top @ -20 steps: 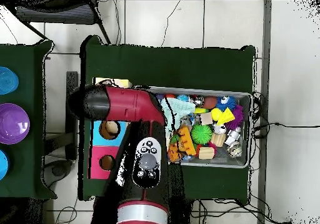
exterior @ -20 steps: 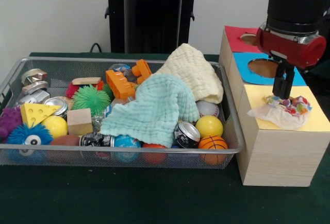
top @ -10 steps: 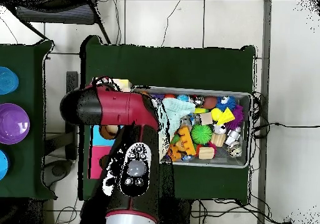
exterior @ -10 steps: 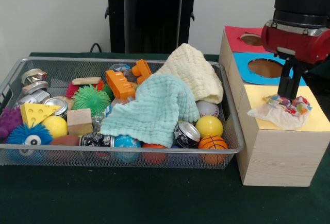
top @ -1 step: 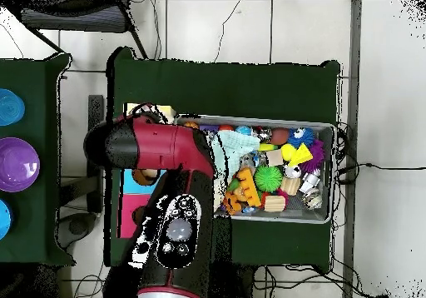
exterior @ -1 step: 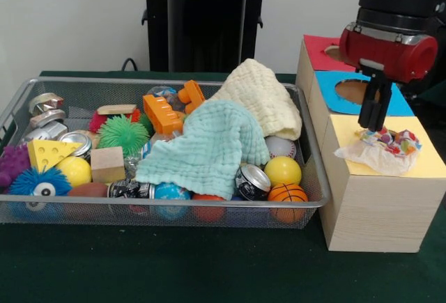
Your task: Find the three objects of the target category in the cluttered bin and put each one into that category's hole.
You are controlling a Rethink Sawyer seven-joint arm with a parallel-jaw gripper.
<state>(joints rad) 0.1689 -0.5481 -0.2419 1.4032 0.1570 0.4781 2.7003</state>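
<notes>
Bin: I see the silver wire mesh bin (exterior @ -1 step: 310, 157) heaped with toys, a mint green waffle cloth (exterior @ -1 step: 209, 146) and a cream knitted cloth (exterior @ -1 step: 261, 97) on top.
Views: only the front shows the crumpled patterned white cloth (exterior @ -1 step: 383, 148) on the wooden box's yellow panel (exterior @ -1 step: 428, 164); overhead, my arm covers it.
Room: open green table in front of the bin.
Gripper (exterior @ -1 step: 373, 123): narrow, empty, just above the cloth's left edge.
Change: it has shifted left since half a second ago.

Off to the side — purple bowl (top @ -1 step: 17, 164) and blue bowl (top @ -1 step: 9, 107) on a separate green table (top @ -1 step: 33, 228); cables (top @ -1 step: 378, 168) on the floor.
</notes>
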